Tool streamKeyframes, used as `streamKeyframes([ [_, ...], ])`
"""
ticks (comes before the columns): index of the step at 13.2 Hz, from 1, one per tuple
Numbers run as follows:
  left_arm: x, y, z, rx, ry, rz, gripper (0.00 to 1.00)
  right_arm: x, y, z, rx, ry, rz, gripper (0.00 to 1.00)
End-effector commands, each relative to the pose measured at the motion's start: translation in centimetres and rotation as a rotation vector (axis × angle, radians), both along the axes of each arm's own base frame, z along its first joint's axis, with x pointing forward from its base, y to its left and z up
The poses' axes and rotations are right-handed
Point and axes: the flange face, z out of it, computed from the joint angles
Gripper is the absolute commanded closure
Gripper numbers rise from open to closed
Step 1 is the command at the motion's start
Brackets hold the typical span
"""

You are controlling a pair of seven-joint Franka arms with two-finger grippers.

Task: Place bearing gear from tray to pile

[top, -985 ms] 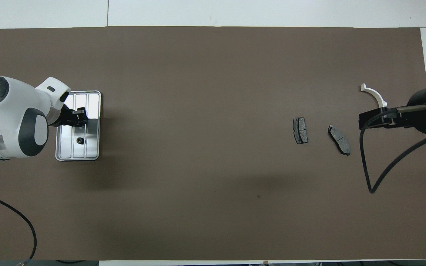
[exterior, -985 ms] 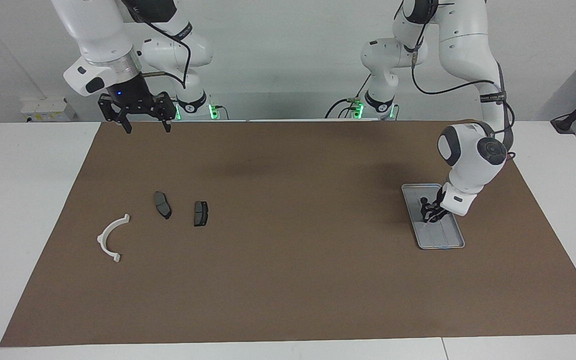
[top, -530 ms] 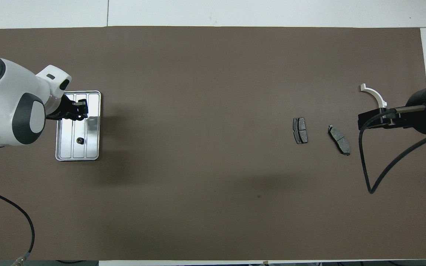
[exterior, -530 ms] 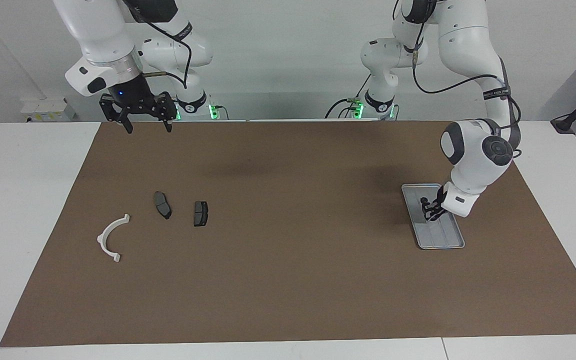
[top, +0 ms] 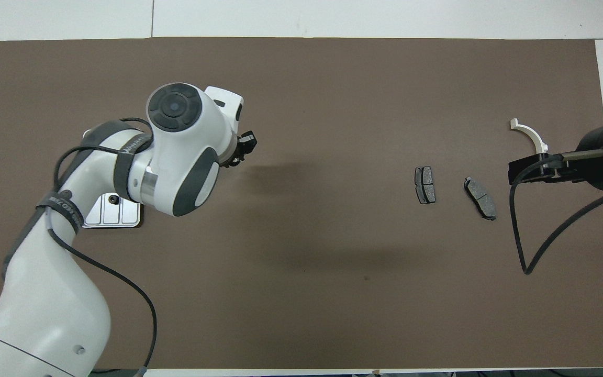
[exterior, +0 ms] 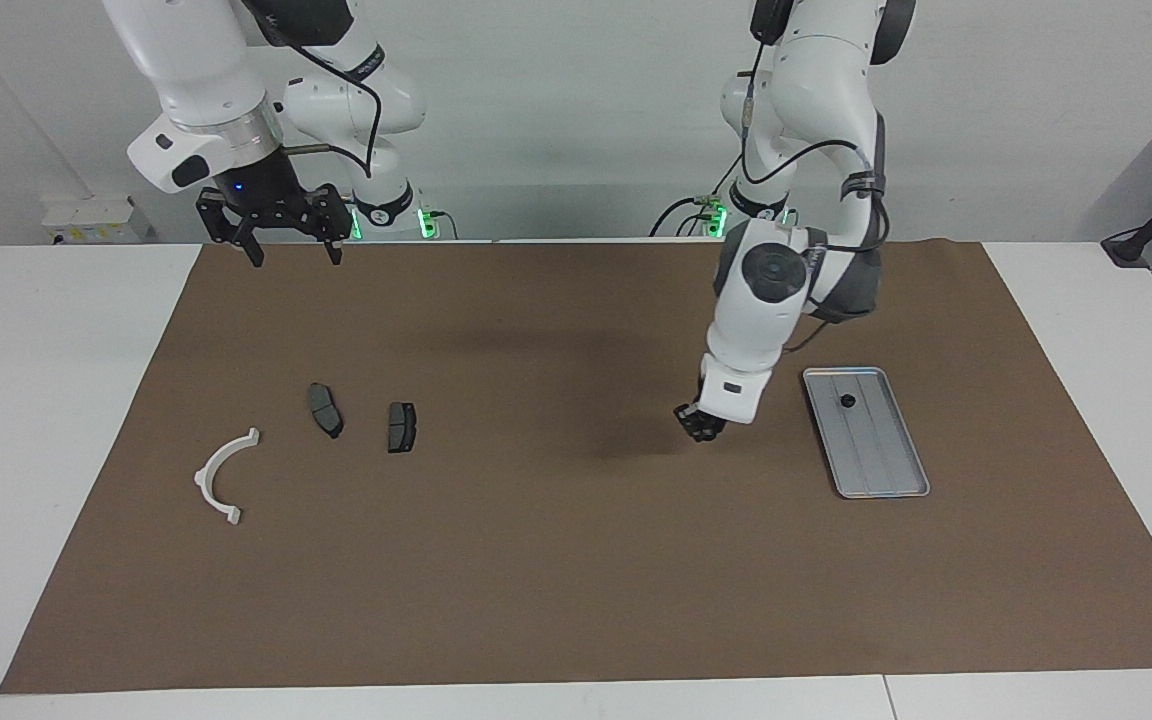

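Black bearing gear (exterior: pixel 847 401) lies in the tray (exterior: pixel 881 460), apart from left tool (exterior: pixel 698 424), grip unclear.

shiny metal tray (exterior: pixel 894 480), matt brown mat (exterior: pixel 576 560)

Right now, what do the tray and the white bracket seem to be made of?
The tray looks like bare metal: silver-grey, ribbed floor, dull sheen. The bracket looks like matte white plastic: even colour, no glint, though painted metal cannot be excluded.
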Motion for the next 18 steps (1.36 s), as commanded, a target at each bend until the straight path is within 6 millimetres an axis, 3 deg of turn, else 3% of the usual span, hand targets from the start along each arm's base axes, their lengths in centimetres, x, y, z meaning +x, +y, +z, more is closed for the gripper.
streamKeyframes([
  [1, -2.9, -2.2, -4.3, 0.004, 0.007, 0.013, 0.79, -1.1, -0.1, 0.1, 0.01, 0.008, 0.022, 0.0],
  [6, -3.4, -2.0, -5.6, -0.008, -0.01, 0.026, 0.74, -1.2, 0.1, -0.3, 0.011, 0.015, 0.017, 0.0],
  [7, -3.3, -1.9, -5.5, -0.006, -0.008, 0.027, 0.45, -1.2, 1.0, -0.7, 0.01, 0.018, 0.026, 0.0],
  [8, -3.2, -1.7, -5.2, 0.004, 0.004, 0.03, 0.0, -1.4, 3.0, -1.5, 0.008, 0.023, 0.018, 0.0],
  [10, -2.6, -0.3, -3.3, 0.04, 0.037, 0.03, 0.0, -1.6, 6.4, -3.0, 0.005, 0.012, -0.038, 0.0],
  [11, -2.2, 2.5, -1.3, 0.044, 0.042, 0.033, 0.0, -1.5, 7.4, -3.9, 0.006, 0.006, -0.054, 0.0],
  [13, -2.6, 10.5, 1.3, 0.053, 0.068, -0.085, 0.0, -1.2, 10.2, -6.2, 0.015, -0.016, -0.08, 0.0],
  [17, -1.4, 26.3, 0.1, 0.034, 0.087, -0.329, 0.0, 0.1, 18.9, -12.4, 0.017, -0.021, -0.23, 0.0],
  [18, -1.2, 28.4, 0.0, 0.032, 0.077, -0.361, 0.0, 0.5, 20.8, -14.0, 0.015, -0.027, -0.266, 0.0],
])
